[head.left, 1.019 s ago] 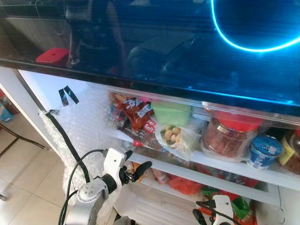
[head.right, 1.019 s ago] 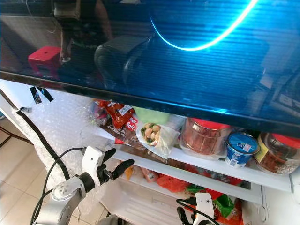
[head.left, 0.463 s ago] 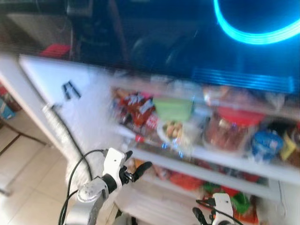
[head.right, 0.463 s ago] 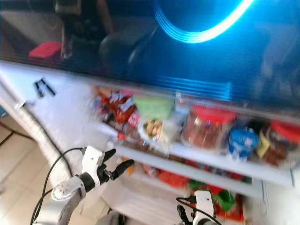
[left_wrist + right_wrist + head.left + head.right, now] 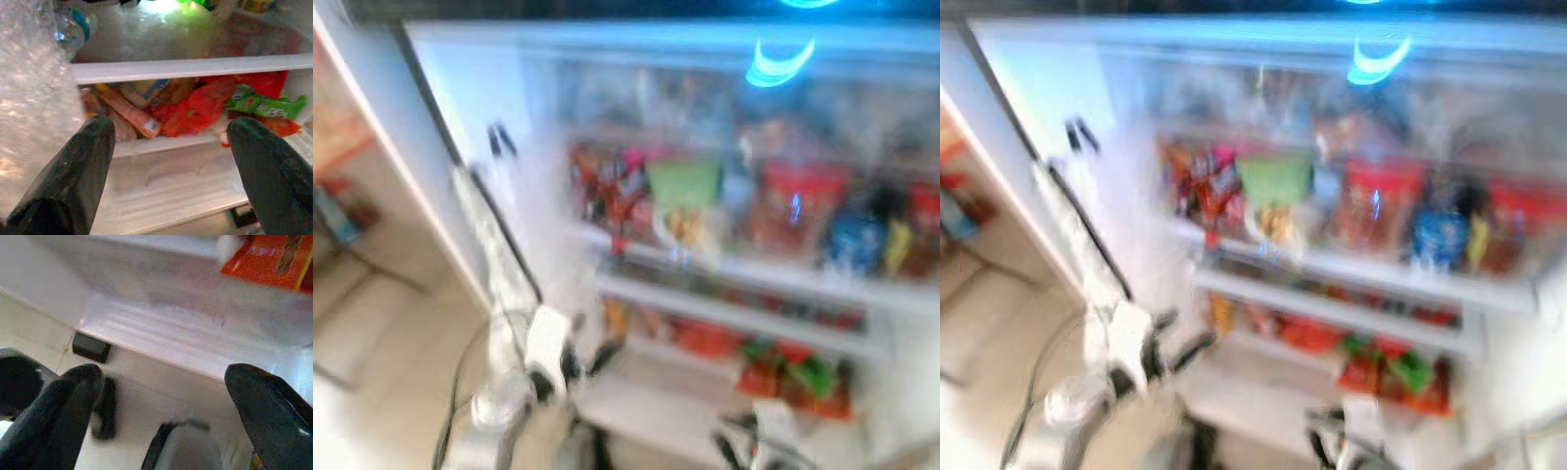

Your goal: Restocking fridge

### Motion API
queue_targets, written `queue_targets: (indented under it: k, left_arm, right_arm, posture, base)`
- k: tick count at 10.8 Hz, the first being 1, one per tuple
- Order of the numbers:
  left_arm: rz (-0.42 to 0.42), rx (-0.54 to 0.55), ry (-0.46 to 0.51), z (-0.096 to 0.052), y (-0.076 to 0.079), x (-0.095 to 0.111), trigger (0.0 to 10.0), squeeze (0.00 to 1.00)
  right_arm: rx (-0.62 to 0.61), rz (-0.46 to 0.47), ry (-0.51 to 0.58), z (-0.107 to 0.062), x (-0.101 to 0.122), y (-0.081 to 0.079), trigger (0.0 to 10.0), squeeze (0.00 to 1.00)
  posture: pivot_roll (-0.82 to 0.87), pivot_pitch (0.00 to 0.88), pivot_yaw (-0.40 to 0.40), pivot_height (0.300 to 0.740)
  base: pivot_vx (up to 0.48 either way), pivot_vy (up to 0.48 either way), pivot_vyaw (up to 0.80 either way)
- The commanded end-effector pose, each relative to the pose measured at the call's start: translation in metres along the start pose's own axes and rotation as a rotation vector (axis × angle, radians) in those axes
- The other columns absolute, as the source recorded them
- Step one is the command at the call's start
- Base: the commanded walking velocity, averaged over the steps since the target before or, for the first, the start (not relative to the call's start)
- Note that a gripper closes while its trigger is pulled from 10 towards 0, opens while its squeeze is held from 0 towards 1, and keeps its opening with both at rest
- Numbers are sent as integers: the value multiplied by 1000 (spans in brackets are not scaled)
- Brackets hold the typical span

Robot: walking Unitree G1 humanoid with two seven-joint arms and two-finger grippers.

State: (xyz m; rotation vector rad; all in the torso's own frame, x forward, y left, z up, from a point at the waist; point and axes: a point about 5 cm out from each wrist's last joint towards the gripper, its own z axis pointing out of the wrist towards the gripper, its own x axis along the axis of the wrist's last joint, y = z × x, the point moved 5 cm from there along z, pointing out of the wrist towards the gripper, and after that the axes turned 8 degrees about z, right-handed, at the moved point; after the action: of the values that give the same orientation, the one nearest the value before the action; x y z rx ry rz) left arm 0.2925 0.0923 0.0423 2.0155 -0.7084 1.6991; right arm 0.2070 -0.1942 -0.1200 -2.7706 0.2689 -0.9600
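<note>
The open fridge (image 5: 607,284) stands before me, its picture blurred by camera motion. On its upper shelf I make out red snack bags (image 5: 607,186), a green tub (image 5: 683,183), a red-lidded jar (image 5: 793,206) and a blue cup (image 5: 847,240). Red and green packets (image 5: 783,372) lie on the lower shelf, also seen as red and green packets (image 5: 230,105) from the left wrist. My left gripper (image 5: 587,360) is open and empty in front of the lower shelf. My right gripper (image 5: 161,396) hangs open and empty low near the fridge bottom.
Bubble wrap (image 5: 29,98) covers the fridge's left inner wall, with a black cable (image 5: 499,235) running down it. A white bottom drawer (image 5: 186,191) sits under the lower shelf. Tiled floor (image 5: 382,323) lies to the left. A small black block (image 5: 91,346) rests on the floor.
The whole picture has shifted up and blurred, so the camera has moved; the dark upper door has slid out of view. Both arms keep about the same pose.
</note>
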Motion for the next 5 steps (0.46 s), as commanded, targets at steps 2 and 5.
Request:
queue_targets:
  k: [2,5]
  left_arm:
    - [38,18,6,0,-9,6,10000,0]
    - [-57,31,-40,1,-11,-7,10000,0]
  right_arm:
    - [-11,-1,1,-1,0,4,10000,0]
    - [-11,-2,1,-1,0,5,10000,0]
  posture:
    - [15,0,61,677]
    - [18,0,60,677]
  base:
    - [-133,0,0]
    - [0,0,0]
